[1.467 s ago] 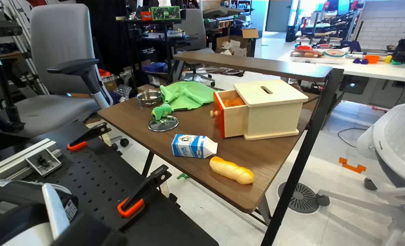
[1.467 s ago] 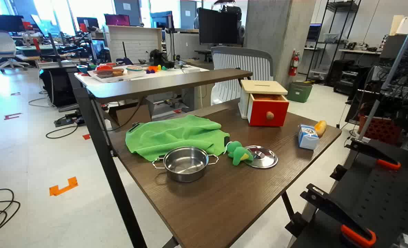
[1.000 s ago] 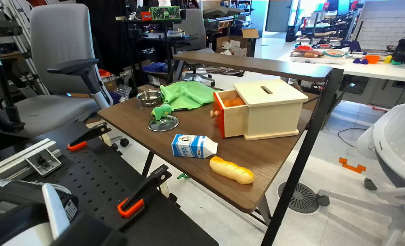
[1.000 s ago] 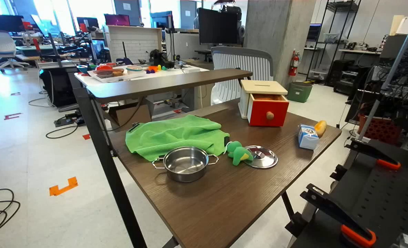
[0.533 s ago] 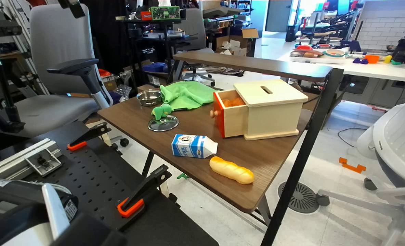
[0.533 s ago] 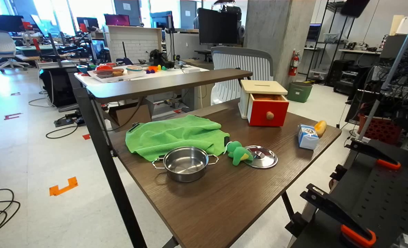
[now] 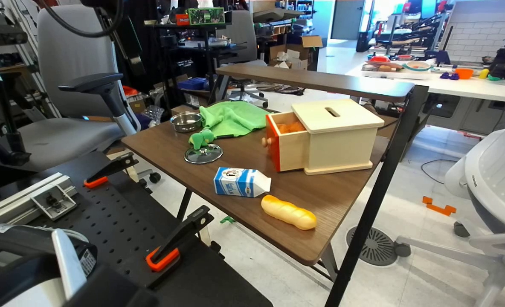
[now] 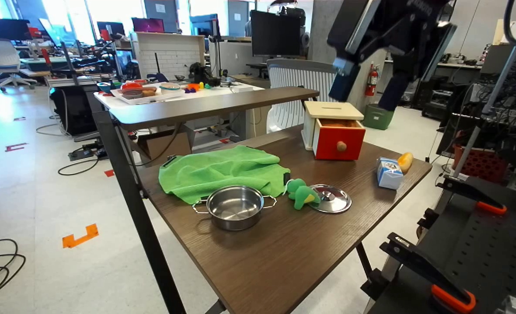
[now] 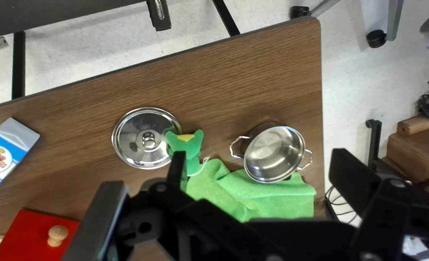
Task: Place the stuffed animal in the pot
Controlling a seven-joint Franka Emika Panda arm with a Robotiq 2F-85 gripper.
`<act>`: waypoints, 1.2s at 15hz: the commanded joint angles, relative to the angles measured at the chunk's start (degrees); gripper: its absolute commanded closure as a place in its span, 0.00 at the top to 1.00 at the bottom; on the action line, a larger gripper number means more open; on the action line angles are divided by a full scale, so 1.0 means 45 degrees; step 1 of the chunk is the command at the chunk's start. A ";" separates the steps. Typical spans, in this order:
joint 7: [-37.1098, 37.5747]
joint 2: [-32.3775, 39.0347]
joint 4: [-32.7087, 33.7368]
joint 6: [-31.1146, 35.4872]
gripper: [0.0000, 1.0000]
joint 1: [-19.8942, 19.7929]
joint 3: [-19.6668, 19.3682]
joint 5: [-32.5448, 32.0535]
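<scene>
The green stuffed animal (image 8: pixel 300 194) lies on the brown table (image 8: pixel 280 253), against the edge of the metal lid (image 8: pixel 334 203). It also shows in an exterior view (image 7: pixel 201 139) and in the wrist view (image 9: pixel 186 145). The steel pot (image 8: pixel 235 209) stands upright beside it and looks empty. It shows too in an exterior view (image 7: pixel 186 122) and in the wrist view (image 9: pixel 272 154). My gripper (image 8: pixel 367 93) is high above the table, open, with nothing between its fingers. In the wrist view my gripper (image 9: pixel 259 163) has its fingers wide apart.
A green cloth (image 8: pixel 223 172) lies behind the pot. A wooden box (image 7: pixel 340 140) with a partly open red drawer (image 8: pixel 338 141), a milk carton (image 7: pixel 239 182) and a toy bread (image 7: pixel 288 213) stand on the table. A raised shelf (image 7: pixel 316 79) runs along one side.
My arm and open gripper have come into both exterior views from the top edge, moving in over the table. The stuffed animal, pot and lid have not moved.
</scene>
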 commanded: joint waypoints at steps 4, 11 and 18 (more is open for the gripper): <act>0.1571 0.4450 0.2038 0.1103 1.00 -0.0847 -0.0566 -0.1626; 0.3238 0.7657 0.4623 0.0657 1.00 0.0094 -0.1692 -0.2369; 0.3352 0.9043 0.6065 0.0318 1.00 0.0599 -0.1981 -0.1939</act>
